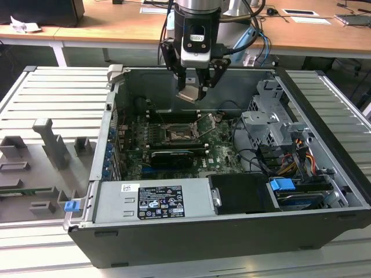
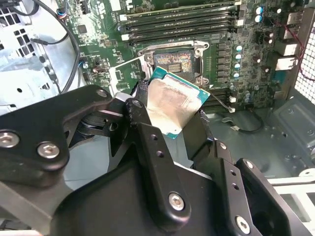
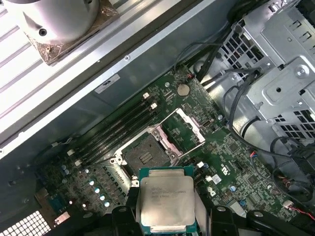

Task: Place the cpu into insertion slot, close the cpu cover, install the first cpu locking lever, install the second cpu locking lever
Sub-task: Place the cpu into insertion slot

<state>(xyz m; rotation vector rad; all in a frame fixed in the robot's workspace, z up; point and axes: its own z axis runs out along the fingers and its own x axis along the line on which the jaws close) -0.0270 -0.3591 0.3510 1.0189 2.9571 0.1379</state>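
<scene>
My gripper [image 1: 194, 91] hangs above the open computer case, shut on the cpu [image 1: 189, 95], a flat square chip with a pale metal top. In both wrist views the cpu [image 2: 172, 104] [image 3: 166, 199] sits tilted between the black fingers [image 2: 141, 118], held by its edges. Below it on the green motherboard lies the insertion slot [image 1: 177, 135] [image 2: 174, 60] [image 3: 142, 155], bare, its dark recessed middle exposed. The cpu cover [image 3: 184, 129] [image 1: 207, 122] is swung open beside the slot, a silver frame with a square window. The chip is well above the slot, not touching it.
Long black memory slots [image 3: 115, 129] run beside the socket. A black graphics card [image 1: 172, 156] lies nearer the power supply [image 1: 153, 197]. A metal drive cage [image 1: 272, 121] with cables stands at the exterior view's right. The case walls enclose the board. Grey fixtures [image 1: 49, 145] sit outside on the exterior view's left.
</scene>
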